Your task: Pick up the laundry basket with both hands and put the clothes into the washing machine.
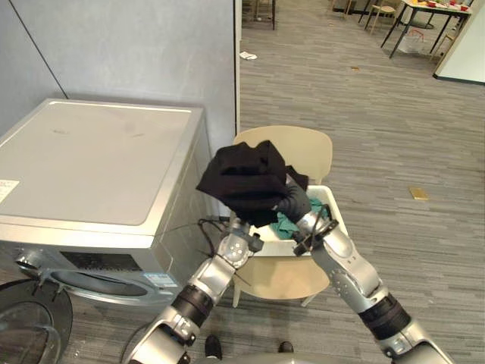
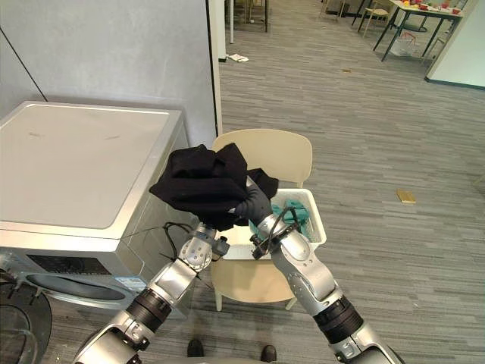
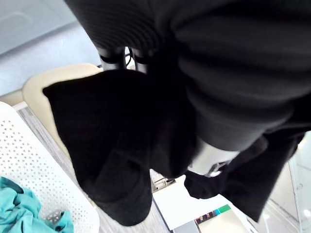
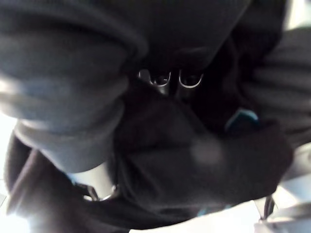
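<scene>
1. The black garment [image 1: 246, 178] is bunched up in the air between the two raised arms, above the basket [image 2: 317, 224]. It drapes over the left hand [image 3: 121, 24] and the right hand [image 1: 295, 202]. The left hand is clamped on it; whether the right hand is clamped on it I cannot tell, since the cloth hides that.
2. It looks soft, light and floppy. It should not slip, but loose folds will likely trail and snag, so a bunched hold in the thick middle would serve best.
3. The basket sits on the seat of a beige chair [image 1: 307, 152], with a teal cloth [image 2: 292, 214] left inside. It looks like light, stiff perforated plastic (best taken at opposite rims, one hand each).
4. The washer [image 1: 91, 159] stands just beside the chair on the robot's left, its round door [image 1: 23, 326] swung open low down.
5. The floor [image 1: 394, 129] is grey plank, open behind the chair, and a desk [image 1: 436, 11] stands far off.
</scene>
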Controlling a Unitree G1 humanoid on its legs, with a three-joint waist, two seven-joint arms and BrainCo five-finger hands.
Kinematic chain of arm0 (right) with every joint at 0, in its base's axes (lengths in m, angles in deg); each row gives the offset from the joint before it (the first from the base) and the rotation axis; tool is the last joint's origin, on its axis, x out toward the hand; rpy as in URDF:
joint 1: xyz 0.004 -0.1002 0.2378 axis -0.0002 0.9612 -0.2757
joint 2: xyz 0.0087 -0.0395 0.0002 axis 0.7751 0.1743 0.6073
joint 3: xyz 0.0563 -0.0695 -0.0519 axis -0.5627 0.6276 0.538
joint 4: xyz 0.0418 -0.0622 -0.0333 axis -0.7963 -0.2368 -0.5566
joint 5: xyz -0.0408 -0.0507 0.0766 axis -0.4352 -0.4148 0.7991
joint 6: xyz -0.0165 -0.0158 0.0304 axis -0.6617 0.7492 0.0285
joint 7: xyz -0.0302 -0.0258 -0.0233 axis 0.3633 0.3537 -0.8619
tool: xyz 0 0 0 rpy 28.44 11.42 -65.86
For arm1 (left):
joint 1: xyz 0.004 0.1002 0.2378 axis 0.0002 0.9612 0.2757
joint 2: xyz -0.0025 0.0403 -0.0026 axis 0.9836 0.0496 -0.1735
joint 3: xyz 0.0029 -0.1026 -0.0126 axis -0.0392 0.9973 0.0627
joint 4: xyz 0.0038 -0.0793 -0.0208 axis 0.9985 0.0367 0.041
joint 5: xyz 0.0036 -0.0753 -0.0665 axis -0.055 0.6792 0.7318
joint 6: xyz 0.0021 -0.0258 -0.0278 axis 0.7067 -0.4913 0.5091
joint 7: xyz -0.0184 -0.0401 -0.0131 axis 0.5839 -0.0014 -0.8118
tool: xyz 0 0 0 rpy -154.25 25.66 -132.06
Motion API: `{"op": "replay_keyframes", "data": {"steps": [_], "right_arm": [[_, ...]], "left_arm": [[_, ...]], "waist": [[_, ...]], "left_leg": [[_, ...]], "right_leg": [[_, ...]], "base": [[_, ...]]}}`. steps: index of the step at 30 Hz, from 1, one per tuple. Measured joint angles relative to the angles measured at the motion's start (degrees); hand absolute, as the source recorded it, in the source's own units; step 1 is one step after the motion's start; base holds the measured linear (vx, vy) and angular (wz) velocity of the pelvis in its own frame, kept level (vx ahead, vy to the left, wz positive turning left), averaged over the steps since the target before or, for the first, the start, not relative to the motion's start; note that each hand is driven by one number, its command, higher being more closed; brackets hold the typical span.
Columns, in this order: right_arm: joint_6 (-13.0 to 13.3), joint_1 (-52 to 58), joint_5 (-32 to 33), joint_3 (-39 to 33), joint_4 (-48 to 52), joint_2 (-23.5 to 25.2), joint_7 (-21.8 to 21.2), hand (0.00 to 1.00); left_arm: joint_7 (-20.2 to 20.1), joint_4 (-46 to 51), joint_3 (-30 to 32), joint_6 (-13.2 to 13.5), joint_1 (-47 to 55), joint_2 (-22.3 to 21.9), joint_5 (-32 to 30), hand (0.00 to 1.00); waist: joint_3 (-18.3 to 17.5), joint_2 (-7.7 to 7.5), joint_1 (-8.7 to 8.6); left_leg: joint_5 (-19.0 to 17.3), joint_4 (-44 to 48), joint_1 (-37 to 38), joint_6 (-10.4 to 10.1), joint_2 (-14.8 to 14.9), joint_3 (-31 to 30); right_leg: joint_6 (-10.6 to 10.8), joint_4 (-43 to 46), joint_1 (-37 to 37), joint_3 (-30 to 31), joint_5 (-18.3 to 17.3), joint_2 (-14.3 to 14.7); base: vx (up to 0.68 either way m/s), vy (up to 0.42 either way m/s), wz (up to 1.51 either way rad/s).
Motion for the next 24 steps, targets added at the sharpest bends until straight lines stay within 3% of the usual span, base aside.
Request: {"op": "replay_keyframes", "data": {"steps": [13, 24], "right_arm": [[0.87, 3.71, -0.19, -10.69, -0.39, 0.14, 3.55, 0.00], [0.93, 3.77, -2.96, -17.42, -10.93, 1.13, 6.99, 0.00]], "left_arm": [[4.21, 9.34, 12.25, 0.48, 6.37, 0.07, -0.19, 1.00], [7.14, 20.82, 25.76, 1.54, 15.07, -0.08, -0.54, 1.00]], "waist": [[0.01, 0.48, -0.11], [0.38, 3.83, 0.16]], "left_leg": [[-0.08, 0.01, 0.52, -0.12, -0.07, 0.02], [-0.22, 0.39, 0.80, -0.32, 0.50, -0.32]], "right_leg": [[-0.09, 0.04, 0.18, 0.02, -0.06, 0.00], [-0.49, 0.64, 0.89, -0.03, -0.31, 0.37]], "base": [[0.00, 0.000, 0.00], [0.00, 0.000, 0.01]]}}
